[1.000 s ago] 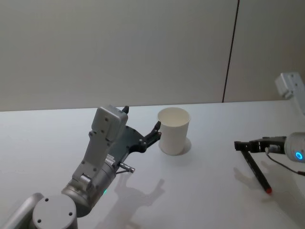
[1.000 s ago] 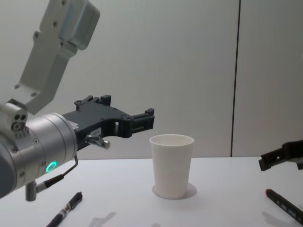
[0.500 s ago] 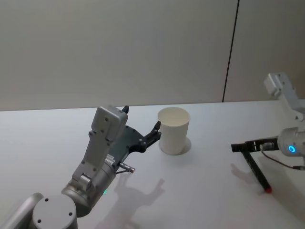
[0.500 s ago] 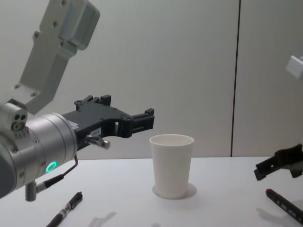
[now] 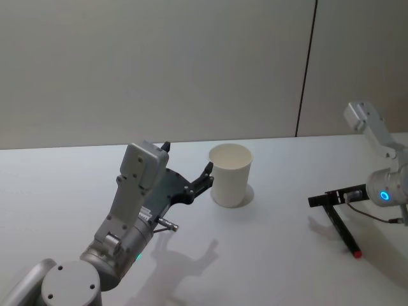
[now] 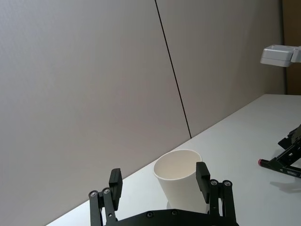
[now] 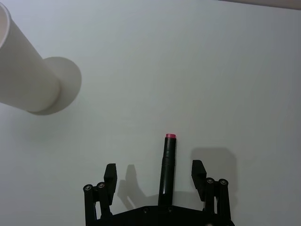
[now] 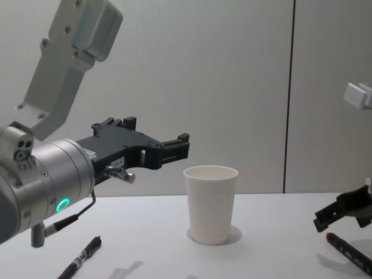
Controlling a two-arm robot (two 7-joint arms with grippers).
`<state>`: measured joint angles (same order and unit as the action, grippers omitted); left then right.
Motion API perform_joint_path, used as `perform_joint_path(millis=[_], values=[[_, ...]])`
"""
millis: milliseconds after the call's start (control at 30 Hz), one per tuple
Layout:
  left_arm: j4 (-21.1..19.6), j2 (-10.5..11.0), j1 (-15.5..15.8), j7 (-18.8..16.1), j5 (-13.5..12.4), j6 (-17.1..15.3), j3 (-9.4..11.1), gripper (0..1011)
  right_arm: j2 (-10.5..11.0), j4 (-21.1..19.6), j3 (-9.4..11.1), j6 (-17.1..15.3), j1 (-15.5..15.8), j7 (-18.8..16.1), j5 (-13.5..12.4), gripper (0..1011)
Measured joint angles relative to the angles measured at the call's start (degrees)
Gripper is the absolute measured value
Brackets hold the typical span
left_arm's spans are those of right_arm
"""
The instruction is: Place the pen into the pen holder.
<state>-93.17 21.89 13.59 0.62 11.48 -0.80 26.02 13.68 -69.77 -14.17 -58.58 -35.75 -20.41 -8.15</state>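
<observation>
The pen holder, a white paper cup, stands upright at the table's middle. A black pen with a red tip lies flat on the table to the right. My right gripper hovers low over the pen's back end, open, with the pen lined up between its fingers. My left gripper is held in the air just left of the cup, open and holding nothing.
A second dark pen lies on the table at the near left, under my left arm. The white table runs back to a grey wall with a dark vertical seam.
My right gripper has come down and a little leftward, closer to the table over the pen, while that arm's upper link moved left and a little down. The left arm, cup and pens have stayed put.
</observation>
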Motion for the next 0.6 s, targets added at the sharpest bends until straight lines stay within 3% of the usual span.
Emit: perform_joint_path(millis=[600], values=[[0.00,0.00,0.00,0.00,0.00,0.00,0.00,1003,-0.27,4.06,0.01,1.59,-1.48,-0.57,1.76,1002]])
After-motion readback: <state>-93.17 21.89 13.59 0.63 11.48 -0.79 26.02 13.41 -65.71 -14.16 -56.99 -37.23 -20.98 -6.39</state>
